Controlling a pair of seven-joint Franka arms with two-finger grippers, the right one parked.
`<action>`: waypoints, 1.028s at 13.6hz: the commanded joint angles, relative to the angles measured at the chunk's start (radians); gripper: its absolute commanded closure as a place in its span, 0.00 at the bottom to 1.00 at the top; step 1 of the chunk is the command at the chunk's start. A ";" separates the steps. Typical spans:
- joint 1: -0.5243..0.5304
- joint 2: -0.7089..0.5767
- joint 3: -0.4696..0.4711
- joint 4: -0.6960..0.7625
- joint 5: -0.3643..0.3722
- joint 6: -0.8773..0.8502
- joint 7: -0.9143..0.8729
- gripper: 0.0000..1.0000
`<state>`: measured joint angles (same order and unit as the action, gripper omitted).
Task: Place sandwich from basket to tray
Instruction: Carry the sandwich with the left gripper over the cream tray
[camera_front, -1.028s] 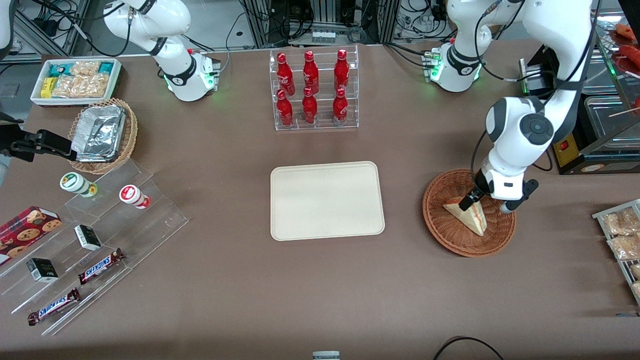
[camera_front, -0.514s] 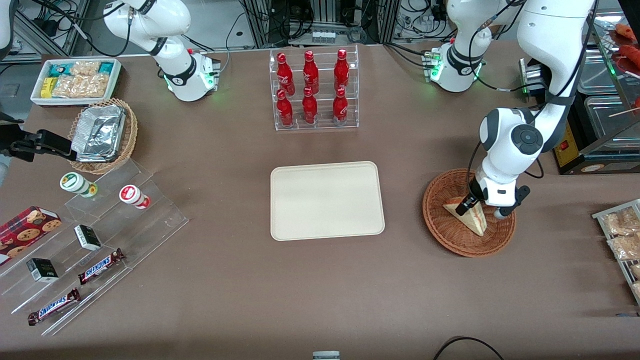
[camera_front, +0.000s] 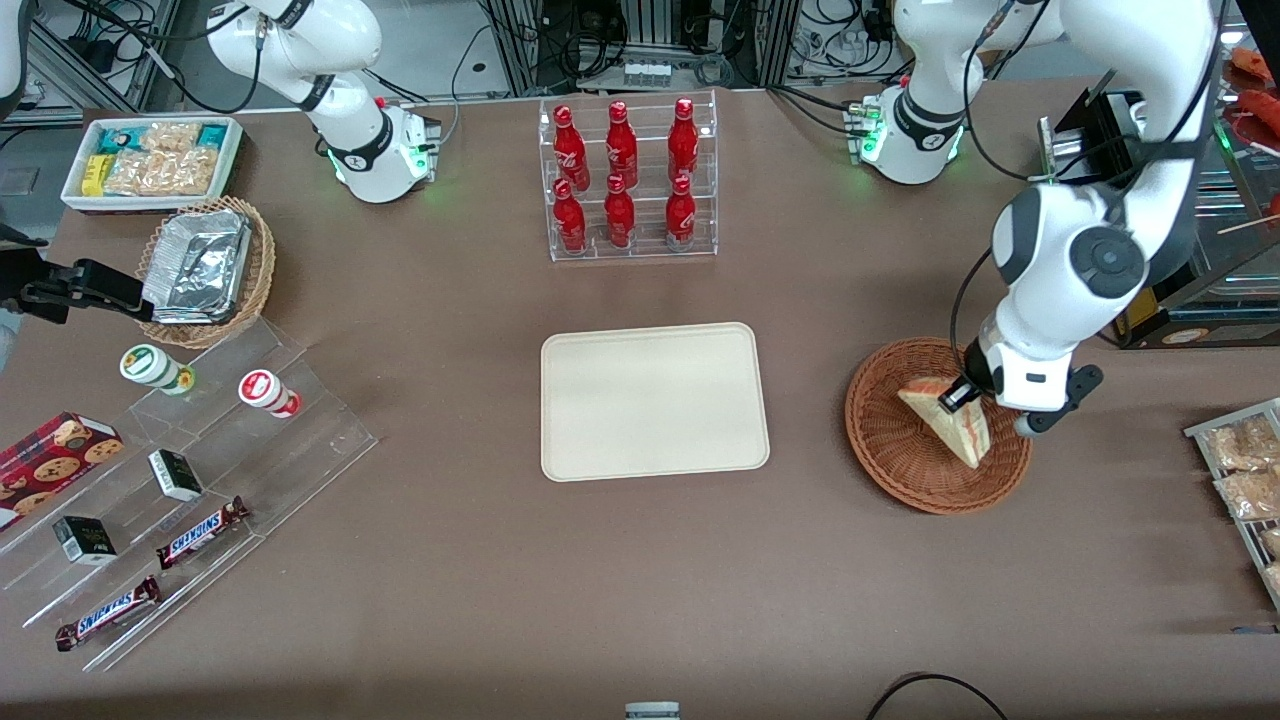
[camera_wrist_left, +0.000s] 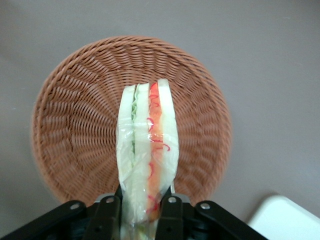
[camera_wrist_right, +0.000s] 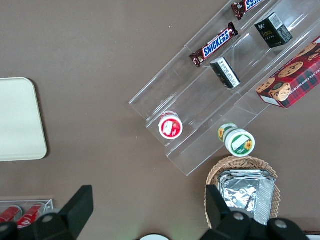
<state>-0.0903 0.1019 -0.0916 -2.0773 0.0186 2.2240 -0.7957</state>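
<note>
Two black fingers (camera_wrist_left: 107, 212) of the pincer (camera_front: 962, 394) are squeezing the sandwich (camera_front: 945, 418) between them, edge-on, so its red and green filling layers are showing in the wrist view. That wedge is hanging just above the brown wicker basket (camera_front: 890, 450), lifted off the weave. Sitting on the desk (camera_front: 600, 580) toward the working arm's end, the basket is lying well apart from the cream tray (camera_front: 655, 400) at the middle.
</note>
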 joint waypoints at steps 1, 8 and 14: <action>-0.119 0.030 -0.005 0.198 0.017 -0.200 -0.013 1.00; -0.434 0.182 -0.005 0.368 0.009 -0.222 -0.039 1.00; -0.611 0.376 -0.002 0.451 0.021 -0.061 -0.103 1.00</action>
<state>-0.6501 0.3902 -0.1099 -1.7089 0.0192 2.1555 -0.8750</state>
